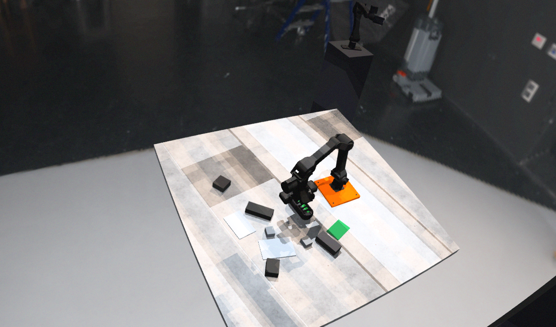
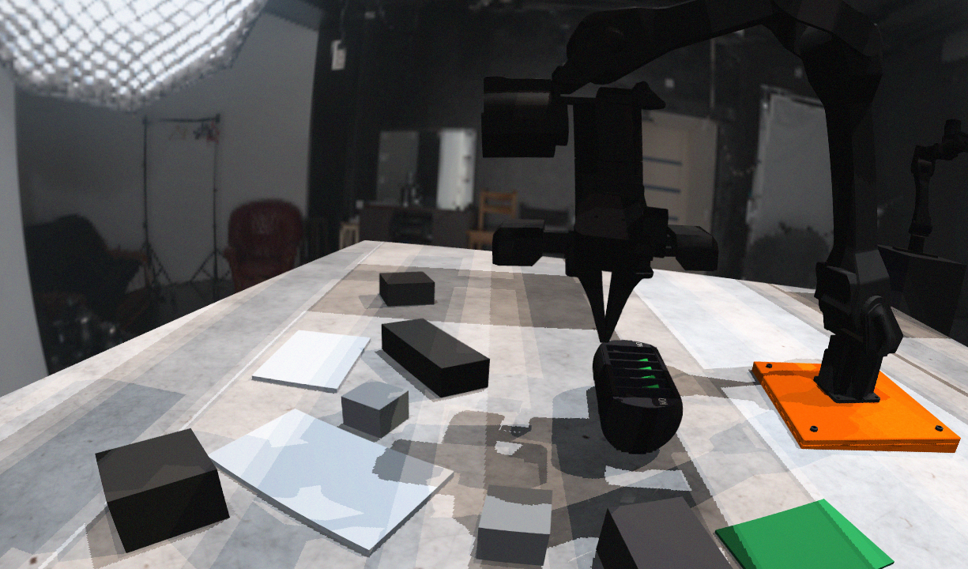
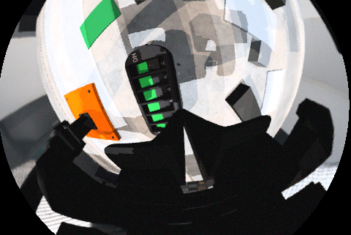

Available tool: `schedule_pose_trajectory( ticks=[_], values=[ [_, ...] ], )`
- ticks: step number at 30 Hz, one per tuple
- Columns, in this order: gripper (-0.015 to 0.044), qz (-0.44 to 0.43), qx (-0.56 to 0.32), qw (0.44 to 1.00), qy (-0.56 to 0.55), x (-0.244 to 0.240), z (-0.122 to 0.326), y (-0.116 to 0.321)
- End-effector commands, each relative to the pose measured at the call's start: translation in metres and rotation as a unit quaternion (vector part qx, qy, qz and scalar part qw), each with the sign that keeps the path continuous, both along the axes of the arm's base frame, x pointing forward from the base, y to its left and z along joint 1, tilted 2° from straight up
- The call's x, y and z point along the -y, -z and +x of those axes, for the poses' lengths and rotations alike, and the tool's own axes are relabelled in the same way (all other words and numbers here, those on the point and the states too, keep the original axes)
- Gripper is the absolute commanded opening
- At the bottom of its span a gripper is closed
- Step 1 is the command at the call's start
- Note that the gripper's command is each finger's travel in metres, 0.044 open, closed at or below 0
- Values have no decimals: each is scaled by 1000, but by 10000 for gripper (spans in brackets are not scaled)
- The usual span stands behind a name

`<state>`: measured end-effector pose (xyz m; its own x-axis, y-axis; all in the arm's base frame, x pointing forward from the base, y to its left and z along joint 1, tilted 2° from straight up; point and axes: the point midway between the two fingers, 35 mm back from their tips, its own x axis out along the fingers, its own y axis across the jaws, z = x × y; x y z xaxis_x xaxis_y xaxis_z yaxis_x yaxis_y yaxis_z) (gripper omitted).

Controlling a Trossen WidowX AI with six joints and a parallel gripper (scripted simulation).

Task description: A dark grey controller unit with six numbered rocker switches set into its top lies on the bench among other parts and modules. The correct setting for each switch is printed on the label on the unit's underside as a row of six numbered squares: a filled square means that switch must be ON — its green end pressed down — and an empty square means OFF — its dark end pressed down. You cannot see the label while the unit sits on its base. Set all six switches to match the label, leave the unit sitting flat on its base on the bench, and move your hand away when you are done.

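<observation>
The dark grey controller unit (image 1: 307, 216) (image 2: 638, 424) (image 3: 150, 50) sits on its base with its switches facing up. Its ON label is visible on top. In the wrist view, green shows on the ON side of the switches; the row's near end is partly covered by the fingers. In the exterior view, narrow green wedges show on several middle switches. I cannot tell every switch's tilt. My gripper (image 2: 604, 338) (image 3: 180, 112) is shut and empty, pointing down with its tips at or just above the unit's far end in the exterior view. I cannot tell whether they touch it.
The arm stands on an orange plate (image 1: 344, 200) (image 2: 890, 424). Around the unit lie a green card (image 1: 338, 229) (image 2: 805, 534), a long dark block (image 1: 259, 210) (image 2: 437, 357), another long block (image 1: 328, 243), two grey cubes (image 1: 269, 231) (image 1: 306, 242), two pale panels (image 1: 239, 225) (image 1: 277, 248) and smaller dark blocks (image 1: 221, 183) (image 1: 272, 267).
</observation>
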<state>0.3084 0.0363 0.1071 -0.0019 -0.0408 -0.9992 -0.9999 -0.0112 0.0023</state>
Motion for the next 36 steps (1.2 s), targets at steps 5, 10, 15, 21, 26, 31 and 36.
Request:
schedule_pose_trajectory(
  ticks=[5, 10, 15, 21, 26, 31, 36],
  values=[
    [0, 12, -83, 996, -9, 29, 21, 6],
    [0, 20, -110, 994, -10, 40, 26, 9],
    [0, 20, -110, 994, -10, 40, 27, 8],
    [52, 12, -104, 995, -8, 35, 24, 6],
    [184, -23, -61, 998, -10, -5, 7, -6],
    [315, -46, -10, 999, -11, -41, -17, -15],
    [440, -53, 38, 998, -10, -67, -40, -22]
  ],
)
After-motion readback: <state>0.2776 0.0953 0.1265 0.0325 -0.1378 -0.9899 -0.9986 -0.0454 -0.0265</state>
